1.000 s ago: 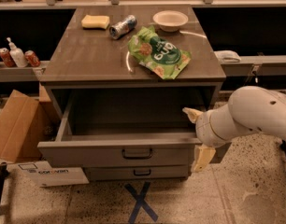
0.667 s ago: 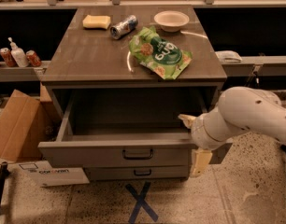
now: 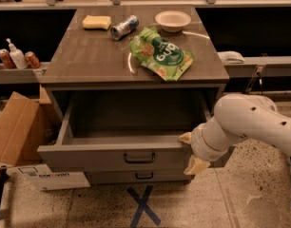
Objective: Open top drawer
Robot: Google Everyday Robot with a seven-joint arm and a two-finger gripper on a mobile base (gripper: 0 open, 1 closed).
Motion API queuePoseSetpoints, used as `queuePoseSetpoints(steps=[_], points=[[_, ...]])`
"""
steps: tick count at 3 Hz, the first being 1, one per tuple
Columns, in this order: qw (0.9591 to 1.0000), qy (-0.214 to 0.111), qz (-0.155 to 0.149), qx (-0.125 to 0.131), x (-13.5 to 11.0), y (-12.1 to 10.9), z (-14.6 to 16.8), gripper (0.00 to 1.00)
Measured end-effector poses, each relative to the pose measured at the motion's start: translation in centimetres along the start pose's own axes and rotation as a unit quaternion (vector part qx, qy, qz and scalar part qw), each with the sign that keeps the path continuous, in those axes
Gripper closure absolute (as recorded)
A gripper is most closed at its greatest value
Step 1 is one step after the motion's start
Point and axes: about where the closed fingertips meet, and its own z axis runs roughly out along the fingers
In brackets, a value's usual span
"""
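Observation:
The top drawer (image 3: 88,156) of the grey-brown cabinet stands pulled out, its deep box empty and its small black pull handle (image 3: 139,158) at the centre of the front. My gripper (image 3: 191,152) is at the right end of the drawer front, well right of the handle. Its two yellowish fingertips (image 3: 185,137) stand apart, one above the other, with the drawer front's right edge between them. The white arm (image 3: 250,122) reaches in from the right.
A shallower drawer (image 3: 144,175) sits shut below. On the cabinet top lie a green snack bag (image 3: 160,56), a can (image 3: 124,26), a yellow sponge (image 3: 96,22) and a white bowl (image 3: 172,20). A cardboard box (image 3: 14,127) stands at the left. Blue tape X (image 3: 143,207) on the floor.
My arm and gripper have shifted a little left and down, closer to the right end of the drawer front. The drawer stays open about as far as before.

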Motion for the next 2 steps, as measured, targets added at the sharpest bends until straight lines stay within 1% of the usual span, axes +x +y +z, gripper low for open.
queuePoseSetpoints(steps=[1,2], points=[[0.9998,0.004,-0.007,-0.017,-0.8,2.4,-0.8,0.66],[0.9997,0.002,-0.012,-0.022,-1.1,3.9,-1.4,0.88]])
